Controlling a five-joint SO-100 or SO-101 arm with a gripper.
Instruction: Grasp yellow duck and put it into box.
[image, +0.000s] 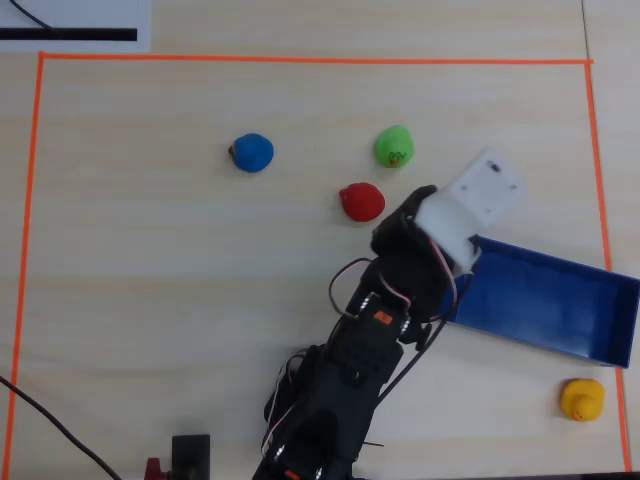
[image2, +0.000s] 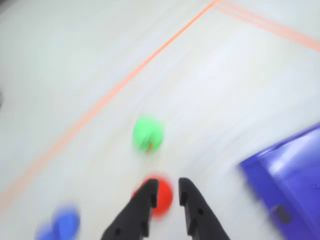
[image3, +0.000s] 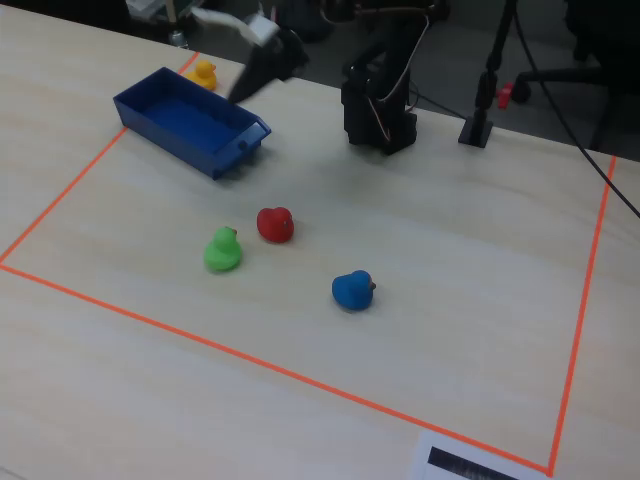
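The yellow duck (image: 582, 398) stands on the table outside the blue box (image: 540, 300), beside its long side nearest the arm's base; in the fixed view the duck (image3: 204, 72) sits behind the box (image3: 185, 115). My gripper (image: 450, 230) hangs raised over the box's near end (image3: 240, 92), its fingertips hidden under the white camera mount in the overhead view. In the blurred wrist view the gripper (image2: 167, 186) is slightly open and empty, with the box (image2: 285, 175) at the right. The yellow duck is out of the wrist view.
A red duck (image: 361, 201), a green duck (image: 394, 146) and a blue duck (image: 252, 152) stand left of the box. Orange tape (image: 300, 59) frames the work area. The arm's base and cables (image: 330, 410) fill the lower middle.
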